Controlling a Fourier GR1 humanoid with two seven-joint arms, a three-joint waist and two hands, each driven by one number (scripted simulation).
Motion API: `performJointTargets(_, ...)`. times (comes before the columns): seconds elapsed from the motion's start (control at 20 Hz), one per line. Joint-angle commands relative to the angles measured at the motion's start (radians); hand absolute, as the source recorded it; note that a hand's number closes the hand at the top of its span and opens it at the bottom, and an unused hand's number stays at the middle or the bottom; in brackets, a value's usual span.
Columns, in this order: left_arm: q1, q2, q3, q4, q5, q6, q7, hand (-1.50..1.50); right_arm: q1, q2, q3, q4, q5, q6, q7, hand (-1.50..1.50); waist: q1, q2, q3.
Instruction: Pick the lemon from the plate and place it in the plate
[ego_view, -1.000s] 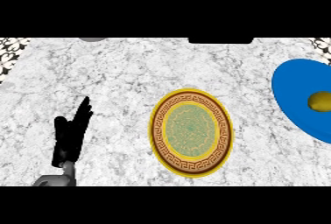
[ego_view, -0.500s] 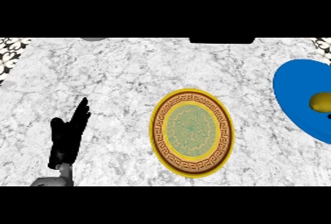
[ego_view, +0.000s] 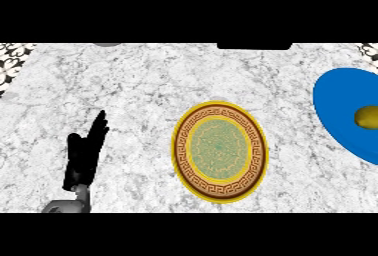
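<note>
Head view of the tabletop (ego_view: 148, 85), a white-and-grey marbled stone surface with a mottled, matte look. The lemon (ego_view: 366, 116), a small rounded yellow-olive body, lies on the blue plate (ego_view: 336, 105), a smooth, uniformly coloured disc cut off by the right edge of the view. Well apart from it, near the centre, lies the patterned plate (ego_view: 220, 151): a yellow rim, a brown band with a key-fret motif, and a pale green ornamented middle, holding nothing. The left hand (ego_view: 85, 152), black, rests at the lower left with fingers straight and pointing up, holding nothing; the grey forearm shows below it. The right hand is not in view. As a judgement, the pick has not begun, and the main risks follow from the layout: the lemon sits at the very edge of the view, so a reach toward it may be partly hidden and misjudged; its round, smooth form could roll across the flat blue plate if nudged before fingers curl round it; and on release it could roll off the shallow patterned plate onto the stone.
</note>
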Motion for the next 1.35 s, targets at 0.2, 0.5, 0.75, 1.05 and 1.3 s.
performJointTargets(0.2,0.007,-0.013,-0.002,-0.005,-0.006,0.003,0.002,0.00,0.044,-0.039,-0.015,0.023,-0.023,-0.007,-0.027,-1.50,0.003,0.002,0.001)
performJointTargets(0.5,0.027,0.012,0.015,-0.029,0.010,-0.023,0.005,0.00,0.114,-0.087,-0.045,0.035,-0.056,0.027,-0.074,-1.50,0.003,0.001,0.002)
performJointTargets(0.75,0.006,0.000,0.020,-0.009,0.007,-0.012,0.010,0.00,0.101,-0.063,-0.064,0.033,-0.082,-0.047,-0.049,-1.50,0.001,0.000,0.001)
performJointTargets(1.05,-0.005,-0.024,-0.001,0.014,-0.005,-0.008,-0.013,0.00,0.117,-0.113,-0.074,0.045,-0.086,-0.040,-0.026,-1.50,0.010,0.004,0.004)
performJointTargets(1.3,-0.017,-0.017,0.010,0.046,0.003,-0.023,-0.028,0.00,0.137,-0.122,-0.064,0.046,-0.077,-0.074,-0.009,-1.50,0.004,0.003,0.003)
